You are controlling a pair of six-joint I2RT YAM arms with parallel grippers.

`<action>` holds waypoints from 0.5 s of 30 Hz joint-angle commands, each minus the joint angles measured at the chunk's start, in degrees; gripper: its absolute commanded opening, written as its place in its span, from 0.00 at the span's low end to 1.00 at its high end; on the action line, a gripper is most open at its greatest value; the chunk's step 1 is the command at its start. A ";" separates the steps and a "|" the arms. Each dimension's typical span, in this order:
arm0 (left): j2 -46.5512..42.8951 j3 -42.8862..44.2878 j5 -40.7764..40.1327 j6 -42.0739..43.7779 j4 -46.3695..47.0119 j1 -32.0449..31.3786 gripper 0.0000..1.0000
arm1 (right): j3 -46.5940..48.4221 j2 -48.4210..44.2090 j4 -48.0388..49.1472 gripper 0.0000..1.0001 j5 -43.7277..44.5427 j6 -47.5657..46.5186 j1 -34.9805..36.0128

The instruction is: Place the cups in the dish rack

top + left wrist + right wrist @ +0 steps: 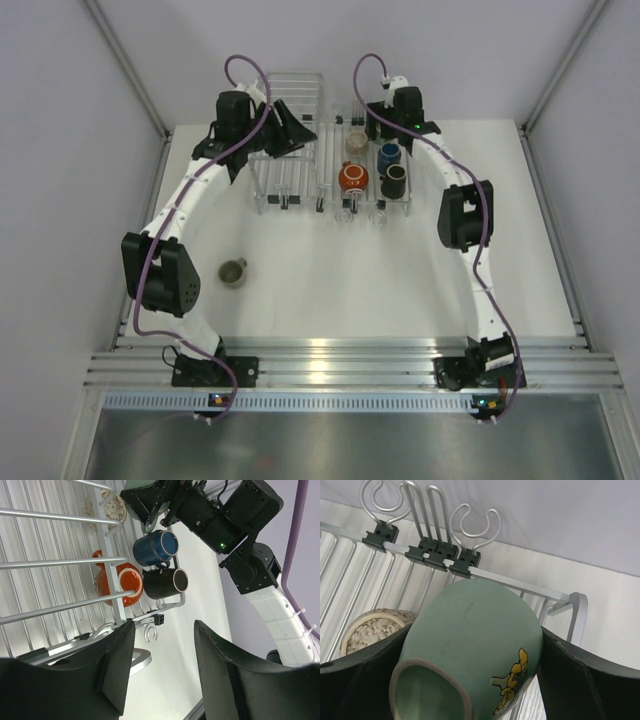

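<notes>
My right gripper is shut on the mint-teal cup, which is tilted mouth-down over the far end of the dish rack. In the top view that gripper hangs above the rack. Lying in the rack are a beige cup, a dark blue cup, an orange-red cup and a dark brown cup. An olive-grey cup stands alone on the table at the left. My left gripper is open and holds nothing, up by the rack's left side.
A taller box-shaped wire basket stands left of the rack, under my left gripper. Black clips with wire hooks line the rack's far rim. Grey walls enclose the table on three sides.
</notes>
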 commanded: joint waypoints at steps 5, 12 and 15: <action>-3.66 -0.91 1.34 0.17 1.60 0.35 0.56 | -1.79 -2.33 -8.63 0.18 1.05 0.28 -0.35; -4.45 -1.61 1.43 0.26 1.60 0.35 0.56 | -1.70 -2.33 -8.80 0.52 2.37 0.37 -0.43; -4.89 -1.87 1.26 0.26 1.60 0.35 0.56 | -1.70 -2.50 -8.89 0.65 2.37 0.37 -0.35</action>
